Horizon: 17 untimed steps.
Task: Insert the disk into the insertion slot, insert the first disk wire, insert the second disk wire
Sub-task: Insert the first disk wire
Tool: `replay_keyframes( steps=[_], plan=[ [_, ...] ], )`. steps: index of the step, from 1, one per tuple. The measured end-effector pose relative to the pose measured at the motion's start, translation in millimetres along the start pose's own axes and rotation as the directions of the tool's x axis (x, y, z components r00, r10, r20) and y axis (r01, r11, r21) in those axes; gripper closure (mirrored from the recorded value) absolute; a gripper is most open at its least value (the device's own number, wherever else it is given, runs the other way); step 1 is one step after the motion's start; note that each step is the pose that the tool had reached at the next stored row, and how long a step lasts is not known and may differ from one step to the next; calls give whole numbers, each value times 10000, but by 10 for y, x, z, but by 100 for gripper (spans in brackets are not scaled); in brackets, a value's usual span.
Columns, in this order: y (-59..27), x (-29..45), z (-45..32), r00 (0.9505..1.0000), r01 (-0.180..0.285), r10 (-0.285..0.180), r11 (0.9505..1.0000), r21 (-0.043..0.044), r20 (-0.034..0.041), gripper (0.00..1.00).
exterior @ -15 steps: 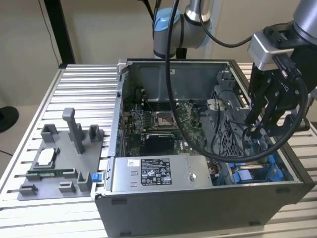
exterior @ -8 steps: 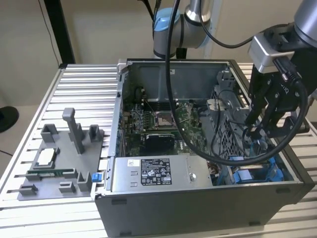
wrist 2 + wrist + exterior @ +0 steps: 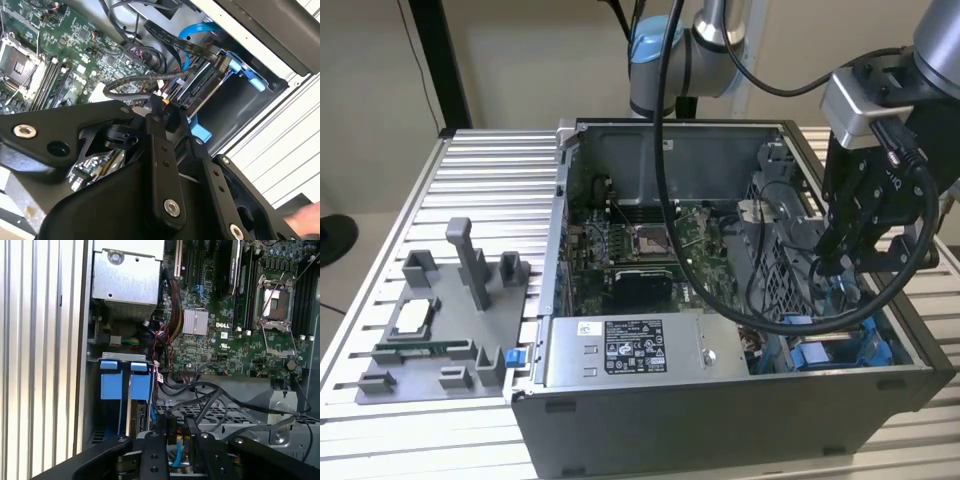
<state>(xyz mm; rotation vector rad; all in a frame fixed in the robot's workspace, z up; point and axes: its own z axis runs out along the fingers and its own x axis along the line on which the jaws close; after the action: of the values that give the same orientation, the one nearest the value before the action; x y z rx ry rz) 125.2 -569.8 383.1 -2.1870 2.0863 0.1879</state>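
Observation:
My gripper (image 3: 832, 262) hangs inside the open computer case over the insertion slot (image 3: 825, 350), at the exterior view's right. In both wrist views its fingers are shut on a small black wire connector (image 3: 172, 427) with thin coloured leads (image 3: 163, 103). The disk (image 3: 200, 95) sits in the slot, dark and edge-on, with its blue carrier (image 3: 243, 71) at the outer end. A flat black cable (image 3: 180, 42) runs to the disk's end. A blue cable (image 3: 194, 31) curves just behind it. The slot's blue rails (image 3: 120, 385) lie beside my fingertips (image 3: 160, 432).
The motherboard (image 3: 235, 340) fills the case floor, with loose black cables (image 3: 220, 395) across the perforated metal cage. The silver power-supply box (image 3: 630, 345) lines the case's front wall. A grey parts tray (image 3: 430, 320) lies on the slatted table at the exterior view's left.

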Motion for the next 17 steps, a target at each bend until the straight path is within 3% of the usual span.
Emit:
replay_keyframes(
  steps=[10, 11, 17],
  plan=[
    [-1, 0, 0, 10000, 3, -3, 10000, -1, 0, 0],
    [-1, 0, 0, 10000, 3, -3, 10000, 0, 0, 100],
    [0, 0, 0, 10000, 2, -2, 10000, 0, 0, 100]
  ],
)
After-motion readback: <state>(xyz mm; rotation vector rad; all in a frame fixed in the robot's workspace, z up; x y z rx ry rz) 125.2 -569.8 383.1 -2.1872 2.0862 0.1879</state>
